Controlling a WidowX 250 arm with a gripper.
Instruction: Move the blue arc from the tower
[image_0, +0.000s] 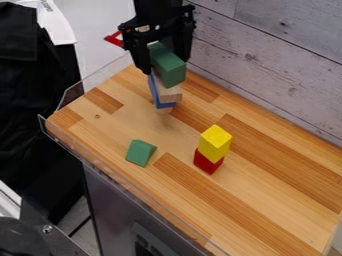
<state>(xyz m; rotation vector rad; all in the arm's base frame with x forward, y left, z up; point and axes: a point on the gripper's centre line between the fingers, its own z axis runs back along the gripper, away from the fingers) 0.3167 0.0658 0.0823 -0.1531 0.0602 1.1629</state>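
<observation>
In the camera view, the blue arc (161, 105) sits in the tower (169, 95), below 1 wooden block (170, 92) and 1 green block (171, 73); pulling it could topple both, as they seem to bear on it. I cannot tell whether the gripper (164, 67) is clamped. The arc's long axis appears to run toward the upper left; its opening's direction is unclear.

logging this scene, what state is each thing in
gripper, at the tower's top
upper green block, at gripper, grip unclear
wooden pieces, in the tower
blue arc, in the tower
yellow block, on red block
red block, under yellow
lower green block, alone on table
</observation>
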